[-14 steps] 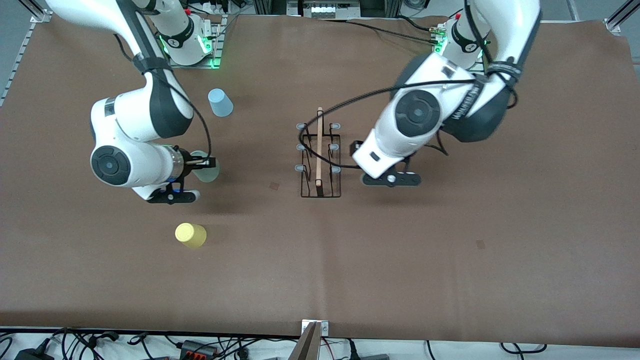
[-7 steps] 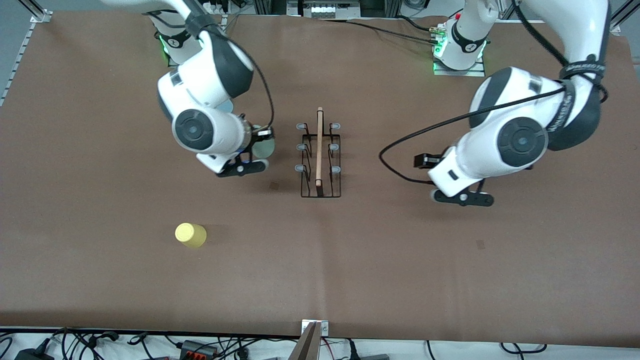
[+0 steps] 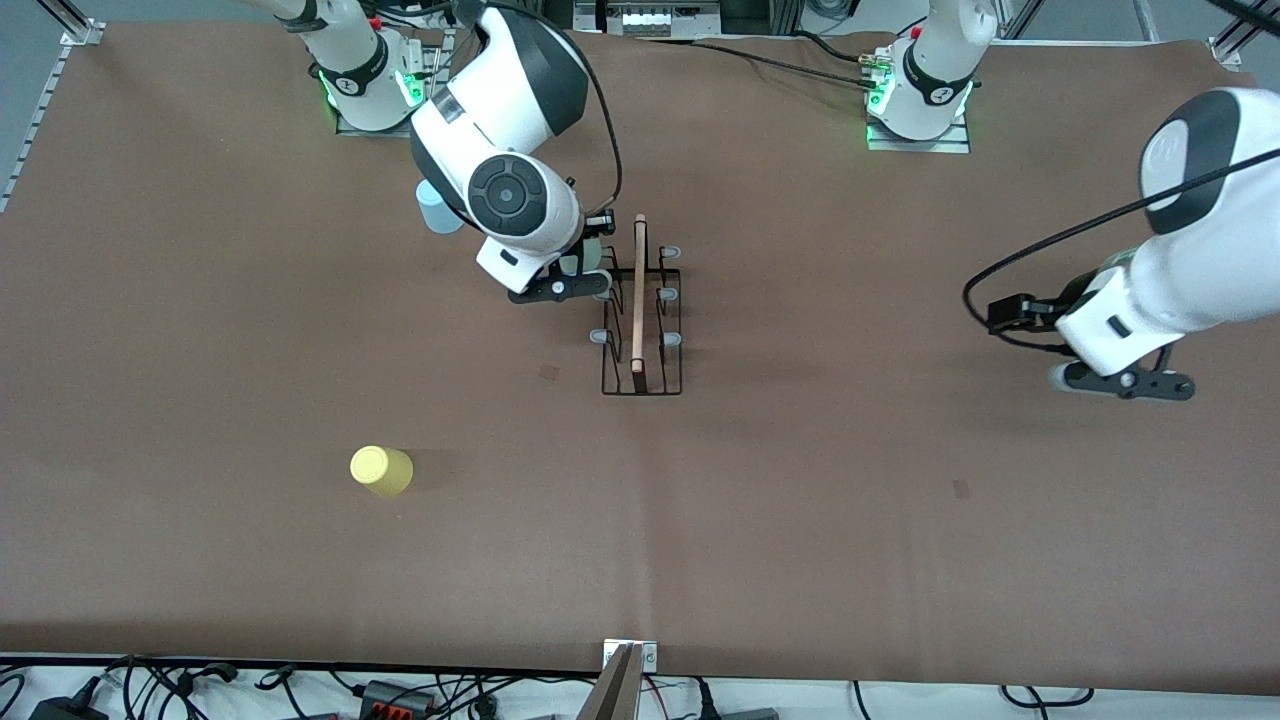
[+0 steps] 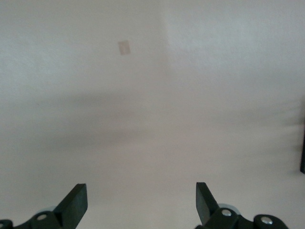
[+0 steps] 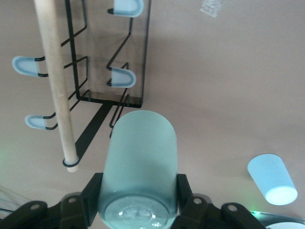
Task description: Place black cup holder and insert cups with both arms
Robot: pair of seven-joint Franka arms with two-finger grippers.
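The black cup holder (image 3: 638,300) stands mid-table, its wooden rod handle (image 5: 55,81) on top and grey-tipped prongs (image 5: 121,77) on both sides. My right gripper (image 3: 572,276) is shut on the pale mint cup (image 5: 140,157), held upside down just above the prongs on the holder's side toward the right arm's end. In the front view, only an edge of the mint cup (image 3: 590,258) shows under the hand. My left gripper (image 4: 140,200) hangs open over bare table at the left arm's end, and its hand (image 3: 1125,383) holds nothing.
A yellow cup (image 3: 381,470) stands upside down toward the right arm's end, nearer to the front camera than the holder. A light blue cup (image 3: 432,212) (image 5: 272,179) sits close to the right arm's base, partly hidden by that arm.
The right arm carried the mint cup from the right arm's end of the table over to the holder. The left arm swung away from the holder toward its own end of the table.
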